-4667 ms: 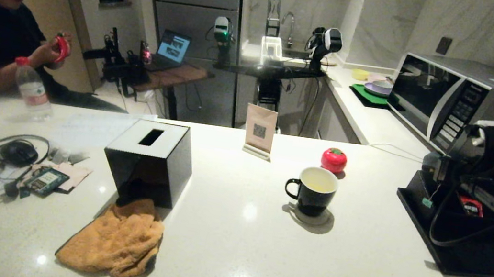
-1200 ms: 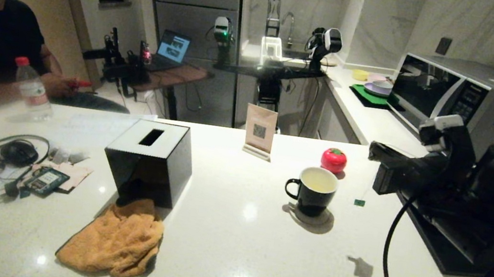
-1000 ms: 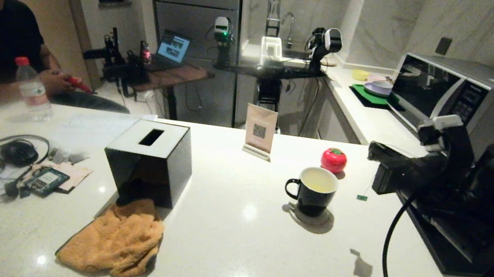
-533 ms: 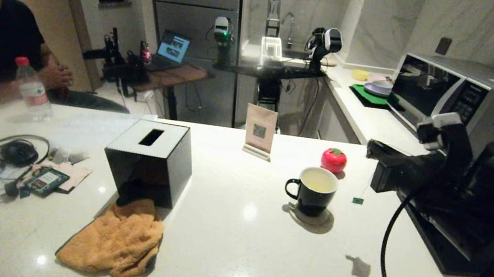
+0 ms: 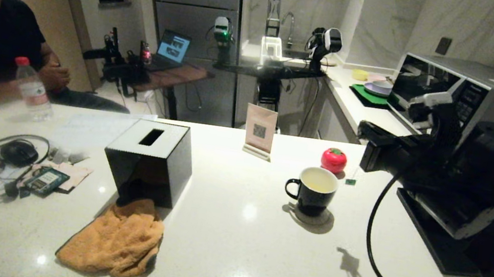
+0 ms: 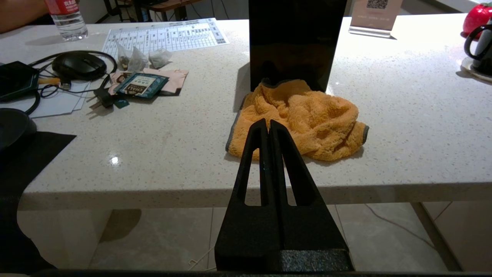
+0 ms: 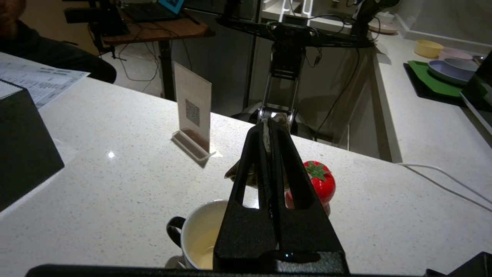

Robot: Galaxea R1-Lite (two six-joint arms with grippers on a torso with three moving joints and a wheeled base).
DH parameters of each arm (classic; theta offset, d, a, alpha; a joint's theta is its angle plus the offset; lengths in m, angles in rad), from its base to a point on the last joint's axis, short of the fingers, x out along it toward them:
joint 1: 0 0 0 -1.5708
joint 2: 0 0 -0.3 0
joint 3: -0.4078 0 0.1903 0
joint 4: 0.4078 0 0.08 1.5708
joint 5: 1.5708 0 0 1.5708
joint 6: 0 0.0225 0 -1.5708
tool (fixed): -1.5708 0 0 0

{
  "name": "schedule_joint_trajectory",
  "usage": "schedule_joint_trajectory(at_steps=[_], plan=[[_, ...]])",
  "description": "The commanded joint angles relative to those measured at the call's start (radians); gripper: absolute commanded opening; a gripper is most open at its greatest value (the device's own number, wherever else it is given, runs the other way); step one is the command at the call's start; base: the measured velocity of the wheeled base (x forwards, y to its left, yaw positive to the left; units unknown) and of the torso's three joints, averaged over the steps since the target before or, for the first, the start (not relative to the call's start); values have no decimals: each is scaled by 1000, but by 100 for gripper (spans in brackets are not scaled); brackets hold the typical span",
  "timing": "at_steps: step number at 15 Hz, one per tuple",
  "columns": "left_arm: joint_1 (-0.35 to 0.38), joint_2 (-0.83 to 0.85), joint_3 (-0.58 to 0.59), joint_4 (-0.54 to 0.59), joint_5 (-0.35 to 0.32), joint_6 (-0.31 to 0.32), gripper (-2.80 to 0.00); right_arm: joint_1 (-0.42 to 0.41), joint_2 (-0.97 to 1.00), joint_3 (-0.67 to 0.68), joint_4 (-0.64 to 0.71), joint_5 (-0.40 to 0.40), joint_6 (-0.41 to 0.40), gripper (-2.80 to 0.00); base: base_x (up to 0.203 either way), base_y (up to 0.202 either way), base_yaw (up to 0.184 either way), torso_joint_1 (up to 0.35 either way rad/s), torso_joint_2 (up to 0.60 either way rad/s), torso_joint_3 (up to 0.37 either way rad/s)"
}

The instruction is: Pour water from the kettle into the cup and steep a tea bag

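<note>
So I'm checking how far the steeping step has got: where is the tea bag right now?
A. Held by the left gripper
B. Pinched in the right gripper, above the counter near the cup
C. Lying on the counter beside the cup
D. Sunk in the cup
B: the right gripper is shut on the tea bag, which hangs in the air beside the cup, not in it.
</note>
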Motion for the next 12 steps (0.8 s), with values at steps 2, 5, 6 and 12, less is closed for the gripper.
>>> schedule_joint_trajectory(at_steps=[2,5,6,12], plan=[[0,2,0,0,0,0,-280,6,22,-9,-10,-1,-1,-280,0,0,0,0,0,0],[0,2,0,0,0,0,-280,6,40,-34,-8,-1,-1,-280,0,0,0,0,0,0],[0,2,0,0,0,0,-280,6,45,-49,-4,0,-1,-280,0,0,0,0,0,0],[0,2,0,0,0,0,-280,5,53,-78,3,-1,2,-280,0,0,0,0,0,0]])
